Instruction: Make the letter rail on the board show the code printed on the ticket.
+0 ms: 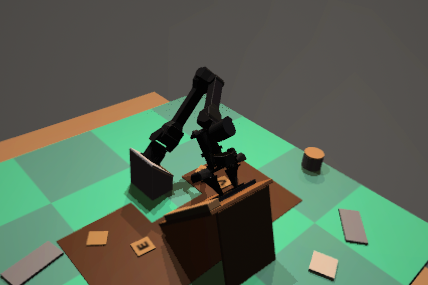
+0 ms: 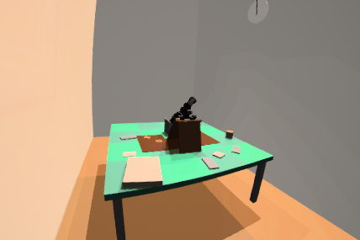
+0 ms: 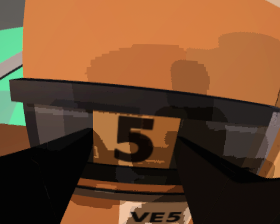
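My gripper [image 3: 135, 139] [image 1: 228, 189] is shut on a tile marked 5 [image 3: 133, 152], a finger at each side. The tile stands upright to the wrist view between the dark bars of the letter rail [image 3: 51, 91], with rail showing on both sides of it. The rail is on the sloping board [image 3: 141, 30] [image 1: 246, 235]. The ticket [image 3: 156, 216] below the rail reads VE5. In the top view, an E tile [image 1: 143, 246] and a tile with no readable letter [image 1: 97, 238] lie left of the board. A partly hidden V tile [image 1: 225, 182] lies behind the gripper.
Brown mats [image 1: 115, 220] [image 1: 285, 201] lie around the board. A dark upright panel [image 1: 150, 179] stands by the arm. A dark cylinder with an orange top [image 1: 313, 159] [image 2: 229, 135] and flat plates [image 1: 353, 226] [image 1: 323, 264] lie to the right. A large pale slab [image 2: 143, 171] lies near the counter's front edge.
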You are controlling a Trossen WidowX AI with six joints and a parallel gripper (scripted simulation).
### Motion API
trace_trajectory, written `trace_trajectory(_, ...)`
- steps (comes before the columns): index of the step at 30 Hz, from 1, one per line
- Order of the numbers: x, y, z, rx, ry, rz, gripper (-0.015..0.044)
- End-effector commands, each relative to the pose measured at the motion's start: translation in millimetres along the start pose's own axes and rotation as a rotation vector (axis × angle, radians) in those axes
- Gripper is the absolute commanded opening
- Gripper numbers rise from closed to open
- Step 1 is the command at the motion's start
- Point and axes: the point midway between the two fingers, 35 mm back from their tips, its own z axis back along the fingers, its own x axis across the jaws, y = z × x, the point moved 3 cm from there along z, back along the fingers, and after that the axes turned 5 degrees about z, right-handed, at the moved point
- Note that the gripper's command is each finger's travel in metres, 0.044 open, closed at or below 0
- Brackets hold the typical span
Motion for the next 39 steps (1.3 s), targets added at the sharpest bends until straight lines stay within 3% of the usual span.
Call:
trace_trajectory(1, -3, 2, 0, 0.003, -0.003, 0.002, 0.0)
trace_trajectory(39, -31, 3, 0, 0.003, -0.002, 0.003, 0.0)
